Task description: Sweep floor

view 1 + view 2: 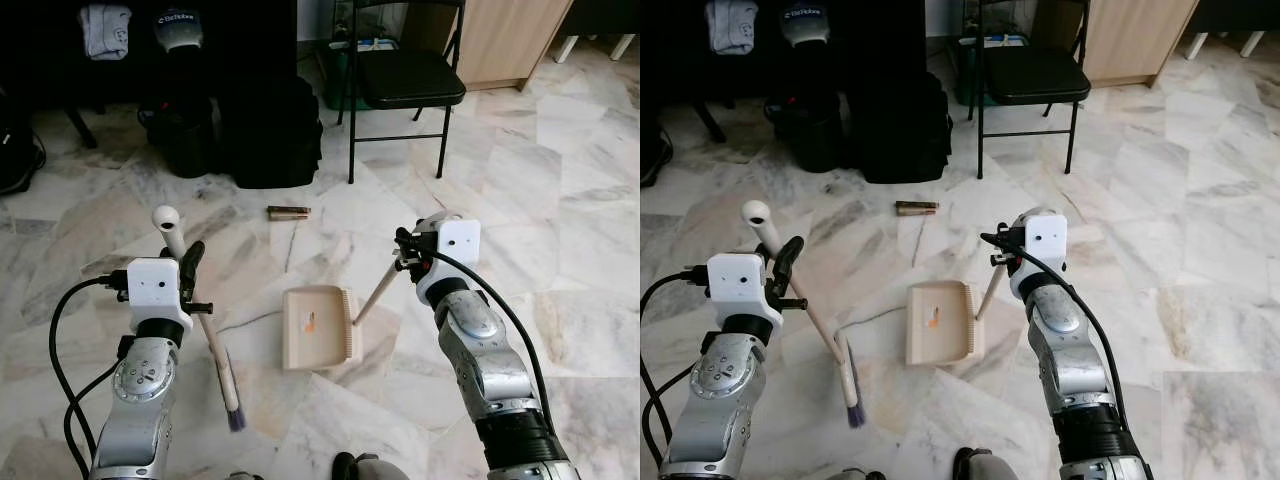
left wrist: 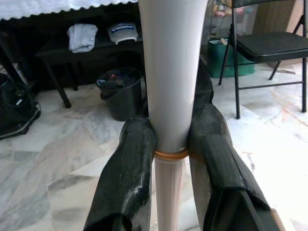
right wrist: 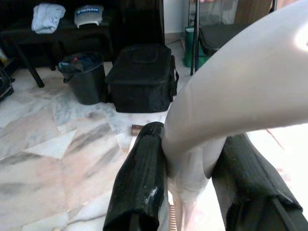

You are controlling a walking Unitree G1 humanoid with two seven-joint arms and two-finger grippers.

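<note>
My left gripper [image 1: 188, 268] is shut on the cream handle of a small broom [image 1: 205, 330], whose bristle head [image 1: 233, 398] rests on the marble floor to the left of the dustpan. The beige dustpan [image 1: 318, 328] lies flat on the floor between my arms, with a small orange scrap [image 1: 310, 322] in it. My right gripper [image 1: 404, 252] is shut on the dustpan handle [image 1: 377, 294], which slants up from the pan's right side. In the wrist views, black fingers [image 2: 130, 178] clamp the broom handle [image 2: 171, 96] and black fingers [image 3: 142, 183] clamp the dustpan handle [image 3: 231, 106]. A brown stick-like scrap [image 1: 288, 212] lies farther ahead.
A black folding chair [image 1: 405, 80] stands ahead on the right. A black bag [image 1: 270, 130] and a dark bin [image 1: 185, 135] sit ahead on the left under a dark bench. A wooden cabinet [image 1: 510, 35] is at the back right. Open marble floor lies to the right.
</note>
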